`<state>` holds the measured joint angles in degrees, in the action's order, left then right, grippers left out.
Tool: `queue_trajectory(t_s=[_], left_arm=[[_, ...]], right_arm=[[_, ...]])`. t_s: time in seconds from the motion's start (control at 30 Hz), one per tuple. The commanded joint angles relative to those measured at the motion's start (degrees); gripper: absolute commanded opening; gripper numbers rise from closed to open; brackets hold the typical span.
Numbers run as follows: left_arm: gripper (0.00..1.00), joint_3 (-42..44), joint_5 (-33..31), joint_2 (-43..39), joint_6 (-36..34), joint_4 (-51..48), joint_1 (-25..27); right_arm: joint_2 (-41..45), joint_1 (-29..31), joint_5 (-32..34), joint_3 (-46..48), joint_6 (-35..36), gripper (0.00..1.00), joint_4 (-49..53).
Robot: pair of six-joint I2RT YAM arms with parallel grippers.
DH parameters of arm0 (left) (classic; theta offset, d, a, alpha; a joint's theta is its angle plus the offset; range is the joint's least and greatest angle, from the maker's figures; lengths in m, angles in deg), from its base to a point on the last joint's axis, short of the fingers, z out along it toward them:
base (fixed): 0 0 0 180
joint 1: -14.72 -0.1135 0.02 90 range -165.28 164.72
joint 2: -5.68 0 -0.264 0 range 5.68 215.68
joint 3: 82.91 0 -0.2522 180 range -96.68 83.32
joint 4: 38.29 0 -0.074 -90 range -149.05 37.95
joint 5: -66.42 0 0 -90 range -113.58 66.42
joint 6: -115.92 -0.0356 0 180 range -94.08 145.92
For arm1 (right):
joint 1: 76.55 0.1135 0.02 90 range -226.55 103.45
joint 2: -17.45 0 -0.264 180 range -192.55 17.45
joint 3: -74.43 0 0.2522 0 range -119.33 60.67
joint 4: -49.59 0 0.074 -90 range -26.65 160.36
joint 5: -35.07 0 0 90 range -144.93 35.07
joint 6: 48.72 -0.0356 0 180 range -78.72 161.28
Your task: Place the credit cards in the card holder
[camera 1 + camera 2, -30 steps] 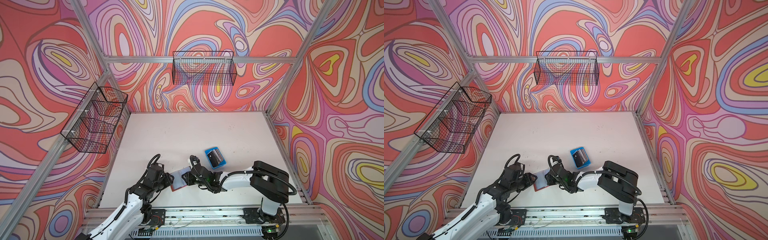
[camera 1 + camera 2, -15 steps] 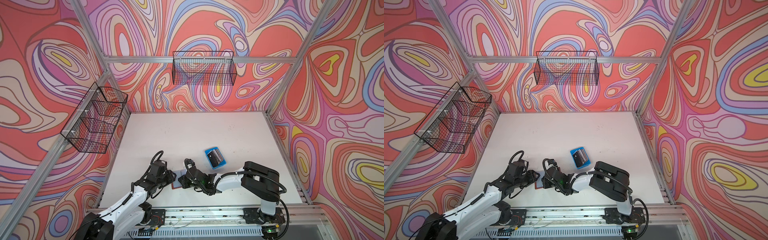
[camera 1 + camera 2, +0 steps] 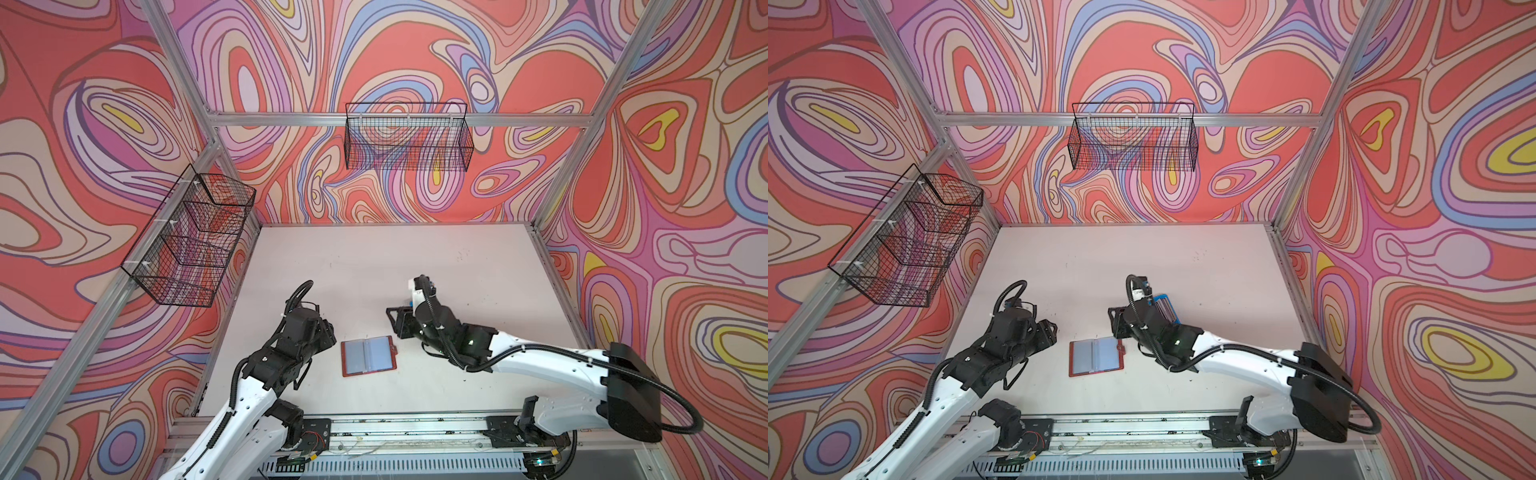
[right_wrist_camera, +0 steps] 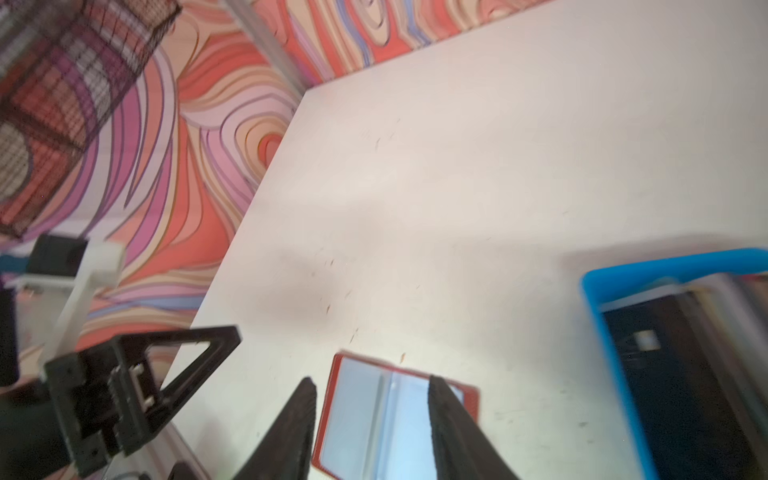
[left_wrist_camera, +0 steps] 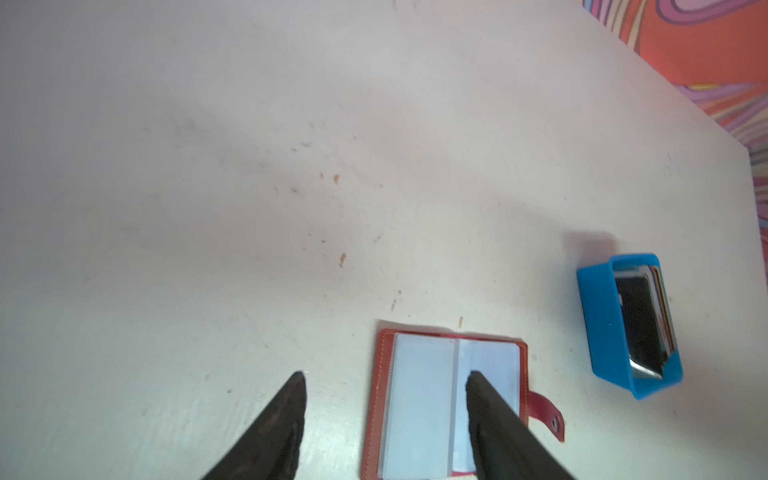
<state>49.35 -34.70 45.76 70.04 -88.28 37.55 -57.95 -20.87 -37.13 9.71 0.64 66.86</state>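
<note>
The card holder (image 3: 368,356) lies open and flat on the surface (image 3: 374,257), near its front edge, with its pale greyish sleeves facing up and its red-brown cover showing as a border around them. Its snap tab (image 5: 548,415) sticks out on the side towards the right arm. In both top views the holder sits between the two arms, and neither hand touches it. The left hand (image 5: 384,376) is open and holds nothing. Its two dark fingers (image 5: 286,415) stand well apart, and in the left wrist view one of them crosses in front of the holder's sleeves. From above, this hand sits just to the left of the holder and clear of it. The right hand (image 4: 372,381) is also open and empty. Its fingers (image 4: 295,424) are spread, and the holder shows past them, blurred, in the right wrist view. In a top view this hand hangs just behind the tab corner of the holder. The cards (image 5: 640,316) are stacked in a small blue tray (image 5: 598,316), with a black-faced one on top and paler edges behind it. The tray rests on the surface near the holder, farther back on the right, and in both top views the right arm partly covers it.
</note>
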Motion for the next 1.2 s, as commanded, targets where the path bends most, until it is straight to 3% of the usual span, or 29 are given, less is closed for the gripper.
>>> queue_trajectory(t_s=[0.0, 0.07, 0.17, 0.4, 0.57, 0.8, 0.93, 1.17], left_arm=[[0.59, 2.42, -11.29, 0.19, -1.13, -5.79, -0.04], [0.57, 3.1, -9.33, 1.94, -1.78, -3.28, -0.08], [0.52, 1.72, -5.33, 5.59, -3.64, -3.55, -0.08], [0.5, 2.16, -5.32, 7.06, -2.81, -2.75, -0.12], [0.5, 3.2, -4.46, 4.58, -2.92, -2.1, -0.05], [0.49, 3.57, -4.27, 3.85, -3.11, -1.8, -0.06], [0.49, 3.39, -3.9, 4.48, -3.25, -1.75, -0.04], [0.48, 3.13, -3.84, 5.36, -3.31, -1.74, -0.07]], right_arm=[[1.86, -6.91, 4.91, -0.62, 7.62, 0.54, 14.81], [1.82, -11.26, 3.31, -1.11, 10.77, 0.62, 17.34], [-0.98, -14.65, 0.14, -2.2, 14.45, 0.63, 19.27], [-13.17, -17.16, -1.68, -6.64, 17.38, 0.76, 22.99], [-19.1, -18.1, -6.44, -8.81, 18.88, 0.79, 22.66], [-23.39, -18.15, -5.15, -10.73, 19.22, 0.79, 24.02], [-25.18, -18.15, -5.65, -11.69, 18.96, 0.67, 24.64], [-25.2, -18.07, -3.56, -11.79, 17.54, 0.61, 26.04]])
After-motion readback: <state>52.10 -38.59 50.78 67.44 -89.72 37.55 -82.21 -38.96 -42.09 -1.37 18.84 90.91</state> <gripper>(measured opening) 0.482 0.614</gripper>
